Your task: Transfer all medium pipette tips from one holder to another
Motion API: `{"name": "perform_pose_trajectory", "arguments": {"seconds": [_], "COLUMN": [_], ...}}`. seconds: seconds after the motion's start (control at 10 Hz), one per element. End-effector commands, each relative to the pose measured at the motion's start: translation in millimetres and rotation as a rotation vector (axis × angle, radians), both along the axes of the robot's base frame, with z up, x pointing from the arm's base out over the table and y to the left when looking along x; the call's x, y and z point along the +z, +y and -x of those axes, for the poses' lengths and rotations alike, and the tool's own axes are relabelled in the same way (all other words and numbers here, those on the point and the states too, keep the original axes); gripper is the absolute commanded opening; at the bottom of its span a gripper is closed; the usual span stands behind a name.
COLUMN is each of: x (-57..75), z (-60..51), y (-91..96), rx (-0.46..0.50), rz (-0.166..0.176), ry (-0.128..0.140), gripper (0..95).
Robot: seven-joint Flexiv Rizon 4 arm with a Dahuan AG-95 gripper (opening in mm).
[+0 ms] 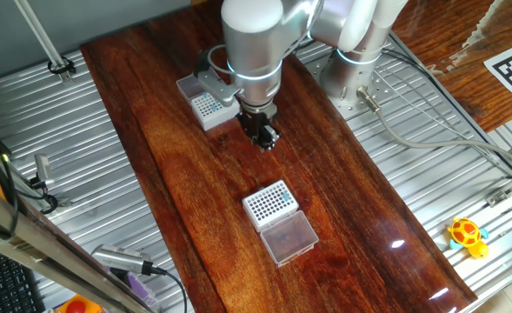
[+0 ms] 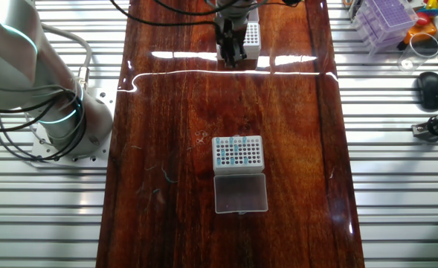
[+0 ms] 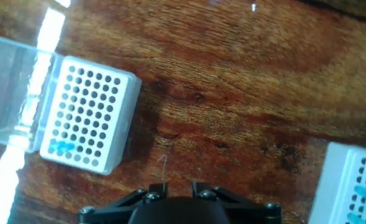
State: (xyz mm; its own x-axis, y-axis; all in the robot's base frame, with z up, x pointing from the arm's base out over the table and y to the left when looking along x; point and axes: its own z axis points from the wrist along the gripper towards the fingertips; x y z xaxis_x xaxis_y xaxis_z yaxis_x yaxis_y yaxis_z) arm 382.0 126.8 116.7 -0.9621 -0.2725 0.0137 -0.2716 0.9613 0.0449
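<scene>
A: Where are the tips (image 2: 231, 149)?

B: Most stand in the dotted rack (image 2: 257, 165) mid-tabletop (image 1: 177, 174), its frosted lid (image 2: 240, 193) lying open, touching it. A few teal ones show in a corner of the holed rack (image 3: 86, 118), whose clear lid (image 3: 12, 87) is also open beside it.

A: And the hand (image 1: 263, 139)?

B: It hangs over bare wood, just beside the holed rack and well apart from the dotted one. I cannot tell whether its fingers are spread or pressed together, but I see no tip between them.
</scene>
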Motion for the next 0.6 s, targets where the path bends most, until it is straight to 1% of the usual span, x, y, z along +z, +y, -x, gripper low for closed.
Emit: {"name": "perform_pose_trajectory", "arguments": {"seconds": [0.1, 0.2, 0.3, 0.4, 0.5, 0.6], "x": [3.8, 3.1, 1.1, -0.3, -1.4, -0.9], "z": [-2.1, -7.0, -11.4, -15.0, -22.9, -27.6], "y": [-26.1, -62.8, -93.7, -117.2, -148.5, -160.1], "rx": [0.043, 0.103, 0.157, 0.202, 0.264, 0.286], "rz": [-0.013, -0.015, -0.016, -0.014, -0.017, -0.018], "ry": [0.005, 0.006, 0.006, 0.005, 0.003, 0.004], "gripper": [0.0, 0.0, 0.0, 0.0, 19.0, 19.0]}}
